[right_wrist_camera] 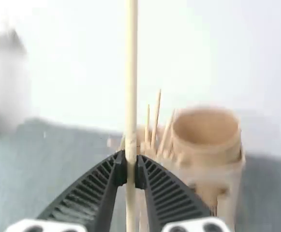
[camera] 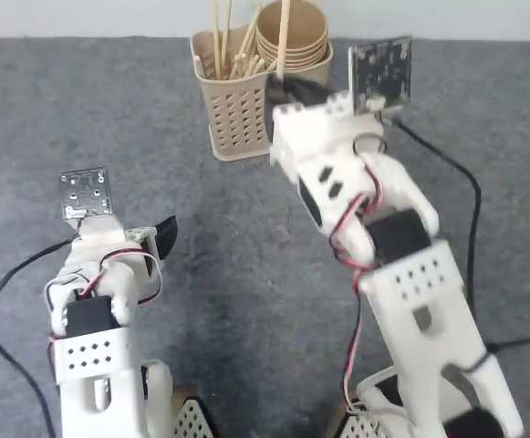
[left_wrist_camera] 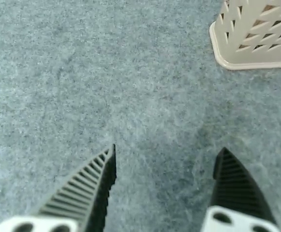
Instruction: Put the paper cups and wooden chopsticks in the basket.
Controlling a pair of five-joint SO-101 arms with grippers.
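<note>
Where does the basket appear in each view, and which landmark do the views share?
High view: the basket stands at the far edge of the grey table cover, paper cups inside it.
Left wrist view: its lower corner sits beyond the open left gripper, apart from it.
Right wrist view: it stands behind the chopstick held by the right gripper.
Shared landmark: the grey table cover.

Bright, even light, soft faint shadows
</note>
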